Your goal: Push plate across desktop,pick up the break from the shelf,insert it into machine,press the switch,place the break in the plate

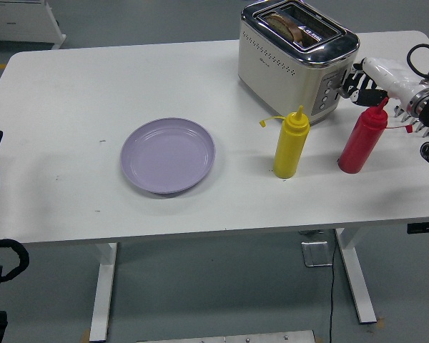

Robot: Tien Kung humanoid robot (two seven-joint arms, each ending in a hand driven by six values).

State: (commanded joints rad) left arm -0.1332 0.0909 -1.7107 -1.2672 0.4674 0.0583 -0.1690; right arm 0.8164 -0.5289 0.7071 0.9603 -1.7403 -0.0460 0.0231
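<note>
Mostly sunk bread [284,23] in toaster [297,58], right hand [365,77] fingers unclear

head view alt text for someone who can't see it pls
The robot's right hand reaches the switch side of a silver two-slot toaster with a bread slice sunk in one slot. On the white table sit a lilac plate, a yellow squeeze bottle and a red one.

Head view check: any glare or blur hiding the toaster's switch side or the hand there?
Head view: even, soft light with faint shadows. The toaster shows reflections on its metal top but no washout. The right hand at the switch side is small and slightly soft, its dark fingers merging with the panel, so contact is hard to judge. The plate is sharp.
</note>
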